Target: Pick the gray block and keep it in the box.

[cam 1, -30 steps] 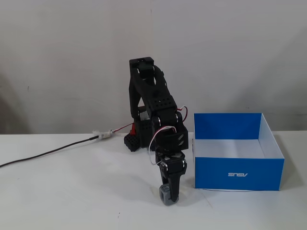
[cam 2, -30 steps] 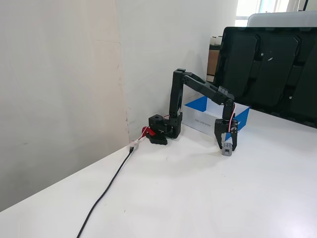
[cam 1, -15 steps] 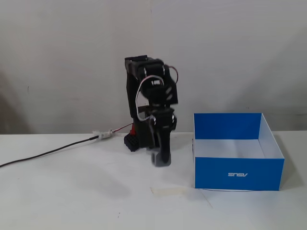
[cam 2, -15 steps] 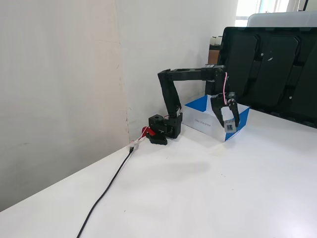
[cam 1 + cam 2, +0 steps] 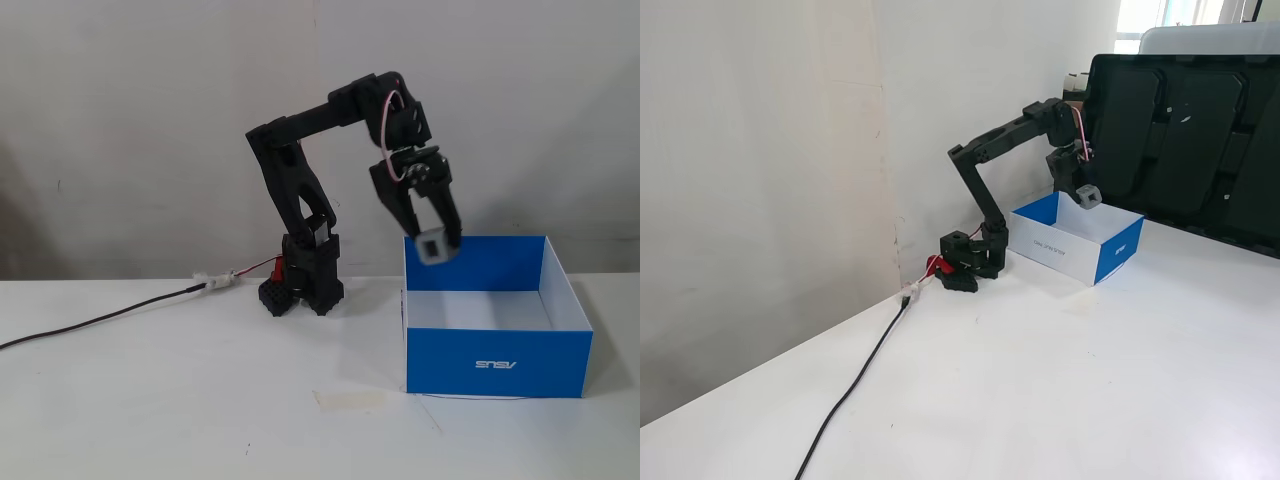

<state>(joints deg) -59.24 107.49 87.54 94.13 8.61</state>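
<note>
The gray block (image 5: pixel 435 246) is a small gray cube held in my gripper (image 5: pixel 437 243), which is shut on it. It hangs just above the box's far left corner. In the other fixed view the block (image 5: pixel 1089 196) hangs over the box's open top, with the gripper (image 5: pixel 1087 194) around it. The box (image 5: pixel 497 362) is blue outside with a white logo and white inside; it stands on the white table to the right of the arm's base in a fixed view, and it also shows in the other fixed view (image 5: pixel 1108 258).
The arm's black base (image 5: pixel 310 280) stands at the wall, with a cable (image 5: pixel 100 320) running left across the table. A strip of tape (image 5: pixel 348 399) lies left of the box's near left corner. Large black panels (image 5: pixel 1185 130) stand behind the box.
</note>
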